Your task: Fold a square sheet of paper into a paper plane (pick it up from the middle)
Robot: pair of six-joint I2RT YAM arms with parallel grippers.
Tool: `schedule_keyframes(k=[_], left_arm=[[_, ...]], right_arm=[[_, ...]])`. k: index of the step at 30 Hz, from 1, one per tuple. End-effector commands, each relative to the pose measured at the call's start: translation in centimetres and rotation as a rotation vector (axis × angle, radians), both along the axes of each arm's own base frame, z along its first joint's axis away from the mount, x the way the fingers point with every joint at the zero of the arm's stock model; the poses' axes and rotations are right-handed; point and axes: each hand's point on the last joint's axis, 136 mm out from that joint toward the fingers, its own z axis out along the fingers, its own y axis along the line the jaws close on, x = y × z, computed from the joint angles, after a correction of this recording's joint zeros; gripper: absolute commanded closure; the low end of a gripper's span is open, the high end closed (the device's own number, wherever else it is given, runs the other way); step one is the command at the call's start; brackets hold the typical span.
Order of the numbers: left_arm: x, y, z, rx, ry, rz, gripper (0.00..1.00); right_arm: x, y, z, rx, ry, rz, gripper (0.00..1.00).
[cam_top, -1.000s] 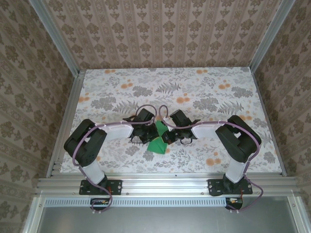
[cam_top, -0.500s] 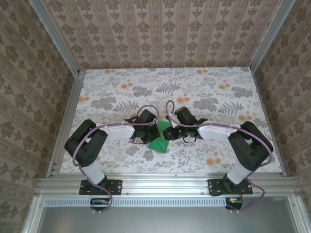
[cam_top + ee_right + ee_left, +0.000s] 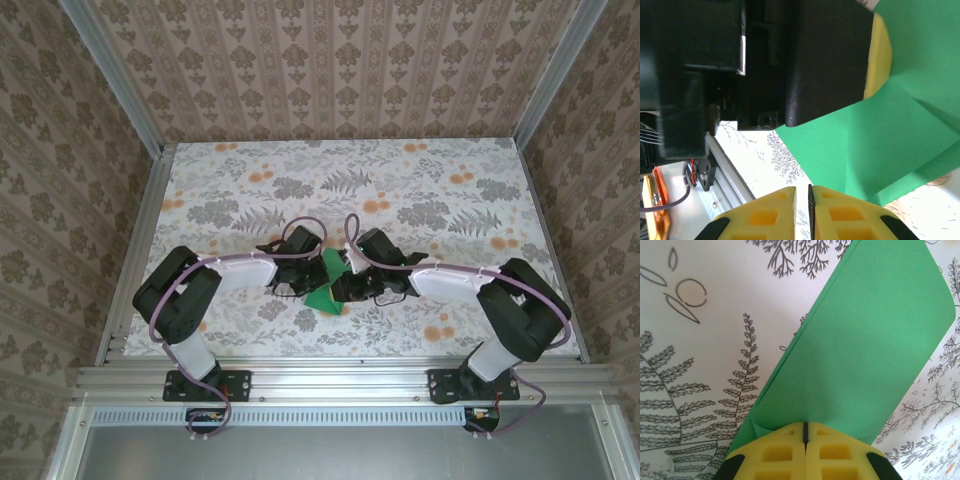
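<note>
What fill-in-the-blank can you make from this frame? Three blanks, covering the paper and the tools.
The left tool is shut on the folded sheet of ____.
The sheet is one solid colour, bright ____.
Seen from above, the sheet lies ____ the left tool and the right tool.
Missing words: paper; green; between.

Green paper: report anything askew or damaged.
The square sheet of paper is folded; in the left wrist view a sliver of lower layer peeks past its left edge, so the layers look misaligned. No tears visible.
</note>
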Motion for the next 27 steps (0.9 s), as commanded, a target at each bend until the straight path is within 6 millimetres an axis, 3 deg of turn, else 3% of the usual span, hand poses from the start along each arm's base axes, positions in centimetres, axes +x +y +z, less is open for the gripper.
schedule_keyframes(k=[1,10,17,21,27], left_arm=[[-2.1,1.9,-2.1,0.104,0.069,-0.014,0.99],[-2.2,2.0,-2.1,0.111,0.072,-0.024,1.00],[-2.2,2.0,-2.1,0.109,0.074,-0.025,1.00],[-2.4,2.1,-2.2,0.113,0.077,-0.027,1.00],[-2.5,2.4,-2.3,0.120,0.080,-0.015,1.00]], right_arm=[[-0.6,0.5,-0.5,0.014,0.073,-0.003,0.84],[-1.5,-0.4,-3.4,-0.086,0.151,0.004,0.84],[-1.9,-1.2,-4.1,-0.132,0.155,0.016,0.84],[-1.7,-0.9,-3.7,-0.123,0.152,0.023,0.84],[-1.2,-0.5,-0.9,-0.082,0.097,0.017,0.83]])
